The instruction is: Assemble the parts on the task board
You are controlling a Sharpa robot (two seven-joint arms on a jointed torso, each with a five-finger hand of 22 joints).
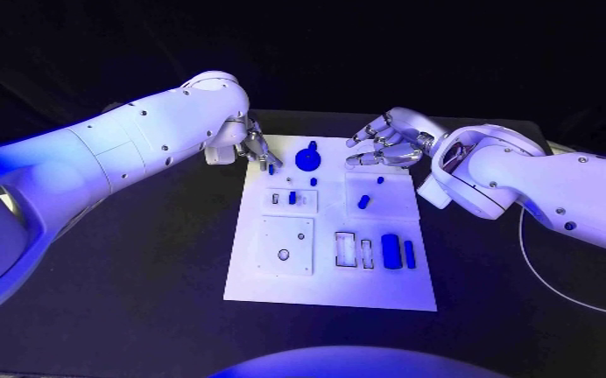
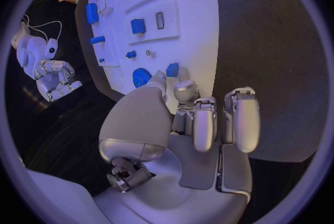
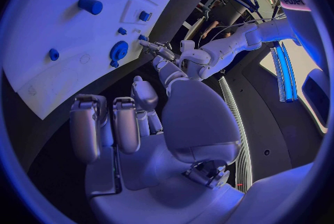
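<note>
The small blue peg [image 1: 271, 168] sat between your left hand's fingers, not yet pinched, at the board's [image 1: 331, 290] far corner; light, stiff, probably slick, so you'd grip its sides. Your right hand [image 1: 389, 142] hovered loosely curled, empty.

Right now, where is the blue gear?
Head view: the blue gear sits at the task board's far end, between the left hand and right hand.
</note>
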